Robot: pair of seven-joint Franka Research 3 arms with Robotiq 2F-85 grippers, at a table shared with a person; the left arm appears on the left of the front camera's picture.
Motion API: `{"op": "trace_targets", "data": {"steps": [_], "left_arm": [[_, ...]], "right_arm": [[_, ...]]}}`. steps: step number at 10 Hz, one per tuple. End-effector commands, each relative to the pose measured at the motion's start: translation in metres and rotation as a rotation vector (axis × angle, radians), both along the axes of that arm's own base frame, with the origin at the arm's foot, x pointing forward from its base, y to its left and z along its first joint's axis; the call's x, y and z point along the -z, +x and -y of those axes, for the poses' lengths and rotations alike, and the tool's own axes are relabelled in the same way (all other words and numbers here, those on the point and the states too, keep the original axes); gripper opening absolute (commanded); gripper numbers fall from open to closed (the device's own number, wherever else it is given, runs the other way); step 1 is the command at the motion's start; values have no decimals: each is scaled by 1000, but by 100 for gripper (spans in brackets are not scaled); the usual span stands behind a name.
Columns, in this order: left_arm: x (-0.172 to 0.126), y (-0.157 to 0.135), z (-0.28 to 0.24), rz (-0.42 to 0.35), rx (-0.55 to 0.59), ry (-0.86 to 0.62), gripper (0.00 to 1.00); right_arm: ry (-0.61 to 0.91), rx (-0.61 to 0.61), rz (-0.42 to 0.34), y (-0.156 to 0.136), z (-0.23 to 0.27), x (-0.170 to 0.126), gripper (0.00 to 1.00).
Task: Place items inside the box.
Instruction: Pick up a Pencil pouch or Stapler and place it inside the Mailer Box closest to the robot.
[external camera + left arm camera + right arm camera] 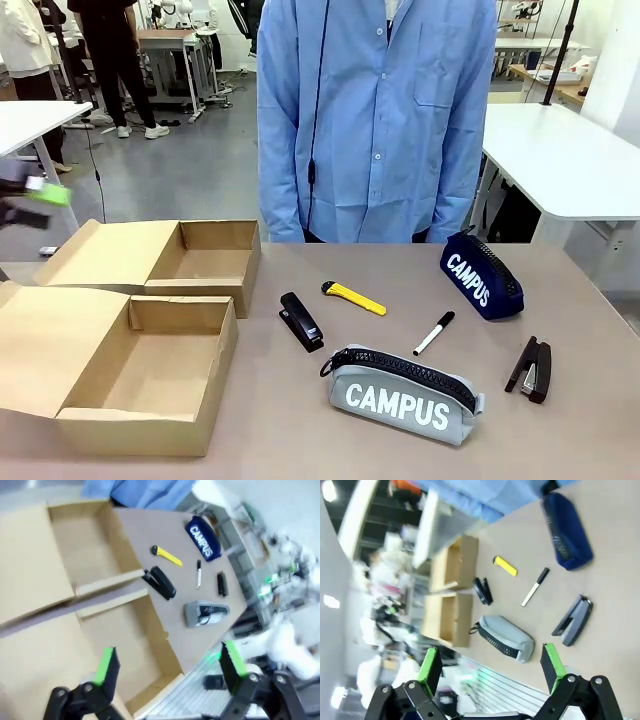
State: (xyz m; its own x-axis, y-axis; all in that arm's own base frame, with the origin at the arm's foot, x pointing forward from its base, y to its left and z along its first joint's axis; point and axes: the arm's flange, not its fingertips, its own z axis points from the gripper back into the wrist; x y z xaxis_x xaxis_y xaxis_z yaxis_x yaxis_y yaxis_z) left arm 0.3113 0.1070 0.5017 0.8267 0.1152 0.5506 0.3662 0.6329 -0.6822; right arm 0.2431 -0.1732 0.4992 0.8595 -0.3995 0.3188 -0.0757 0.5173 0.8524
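Your left gripper (167, 652) and right gripper (489, 652) are hovering, fingers (106, 664) spread and empty. Be straddling the small black stapler (301, 321) across its narrow width; it is lying nearest the open brown cardboard box (140, 430).

The left gripper (167, 665) is black with bright green pads (106, 662), and the right gripper (490, 662) has the same colours. Ahead of the left gripper, two boxes (107, 582) are plain tan cardboard on a dull grey-brown table (300, 430). Ahead of the right gripper are a grey pouch (405, 400) with white "CAMPUS" lettering and a black zip, a navy pouch (482, 275) with the same white lettering, a yellow knife (505, 566) with a black end, a white marker (535, 587) with a black cap, and two black staplers (482, 590). Farthest off, the person's shirt (380, 120) is light blue.
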Motion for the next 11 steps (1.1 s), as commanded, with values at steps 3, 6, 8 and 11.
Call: {"op": "trace_targets", "data": {"steps": [3, 6, 8, 11], "left_arm": [[84, -56, -87, 143, -528, -338, 100], [49, -26, -101, -20, -266, -234, 100], [49, -26, -101, -20, -266, -234, 100], [49, -26, -101, -20, -266, -234, 100]], "right_arm": [[172, 267, -64, -3, 55, 90, 100], [172, 139, -47, -25, 64, 65, 100], [172, 139, -47, -25, 64, 65, 100], [-37, -41, -29, -13, 5, 49, 100]]}}
